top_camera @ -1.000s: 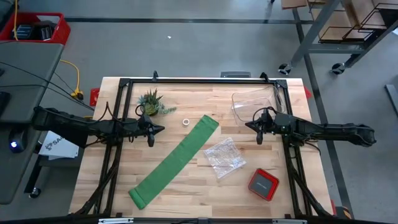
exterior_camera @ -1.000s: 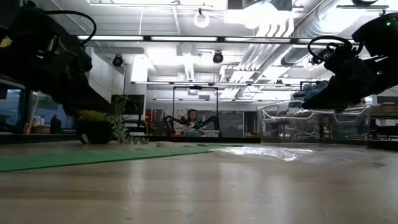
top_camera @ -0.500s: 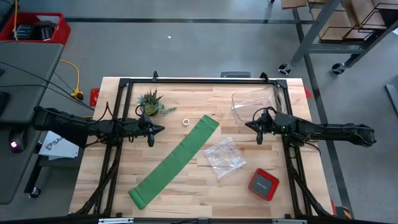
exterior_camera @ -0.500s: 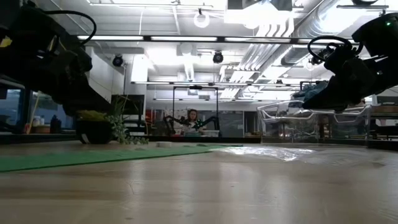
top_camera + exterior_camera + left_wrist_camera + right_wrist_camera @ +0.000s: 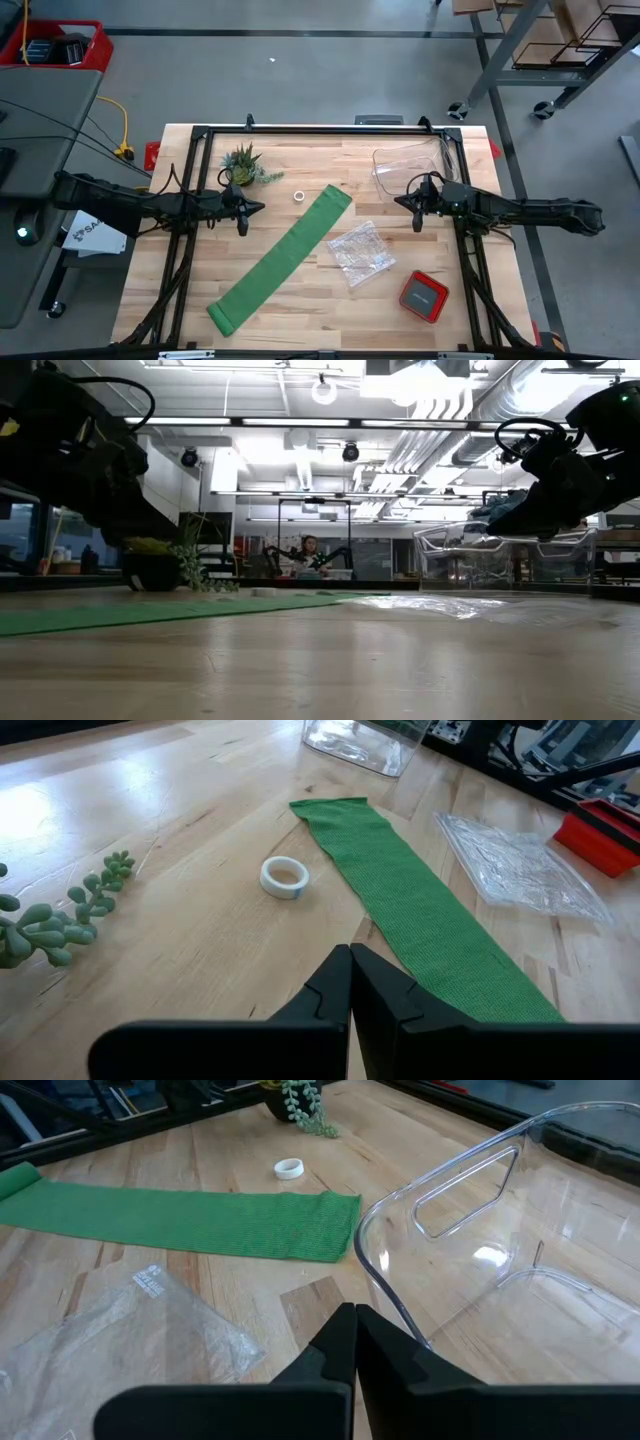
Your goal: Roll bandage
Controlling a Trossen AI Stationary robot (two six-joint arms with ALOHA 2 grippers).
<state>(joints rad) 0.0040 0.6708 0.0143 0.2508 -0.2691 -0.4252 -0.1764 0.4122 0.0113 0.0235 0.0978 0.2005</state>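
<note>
The bandage (image 5: 282, 260) is a long bright green strip lying flat on the wooden table, running from the near left to the middle; it shows too in the left wrist view (image 5: 420, 910) and the right wrist view (image 5: 180, 1218). My left gripper (image 5: 258, 207) hangs shut above the table's left side, clear of the strip. My right gripper (image 5: 400, 201) hangs shut above the right side, beside a clear plastic container (image 5: 410, 165). In their wrist views, the left gripper (image 5: 350, 958) and the right gripper (image 5: 355, 1316) hold nothing.
A small white tape ring (image 5: 299, 196) lies by the strip's far end. A crinkly clear bag (image 5: 358, 251) lies right of the strip, a red box (image 5: 423, 296) near the right front. A small potted plant (image 5: 243, 165) stands at the far left.
</note>
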